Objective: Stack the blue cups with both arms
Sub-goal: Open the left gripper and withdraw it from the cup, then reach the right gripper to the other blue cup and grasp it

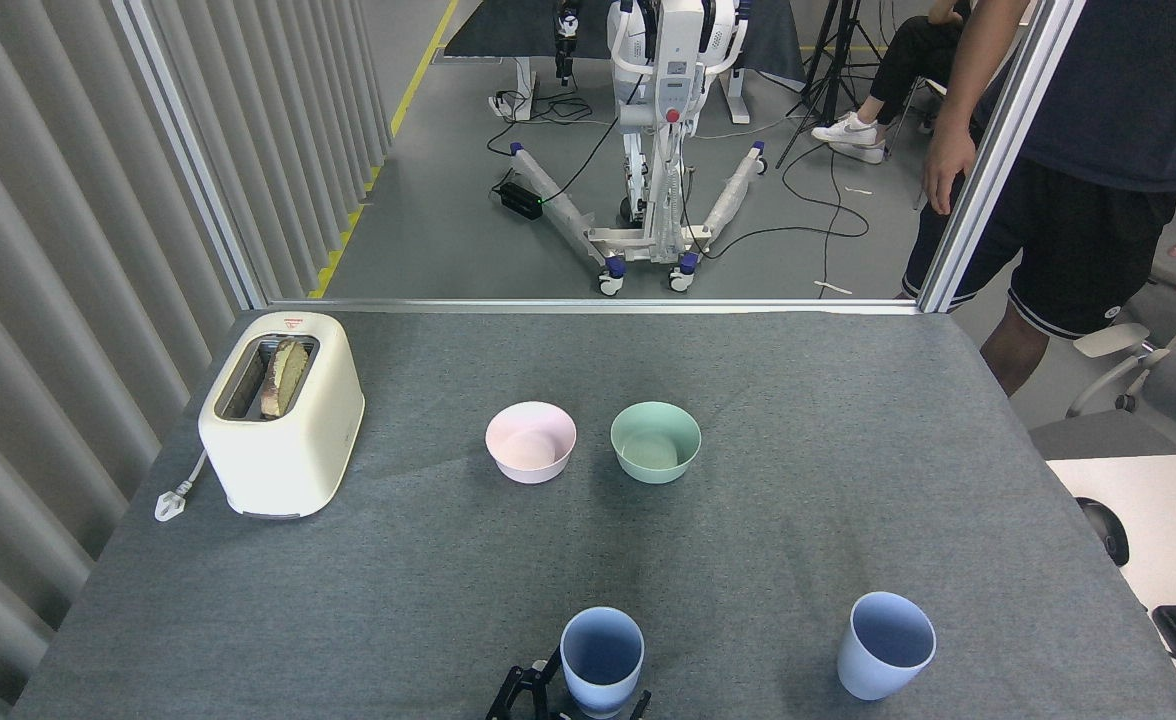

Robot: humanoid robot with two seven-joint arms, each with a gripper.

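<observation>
left pincer (570, 695) at bottom edge, fingers astride near blue cup (602, 660), apparently gripping | other blue cup (885, 644) well to its right on tabletop (398, 580) | right pincer unseen | risk: low, partly hidden grip lets cup tilt or slip when lifted
</observation>
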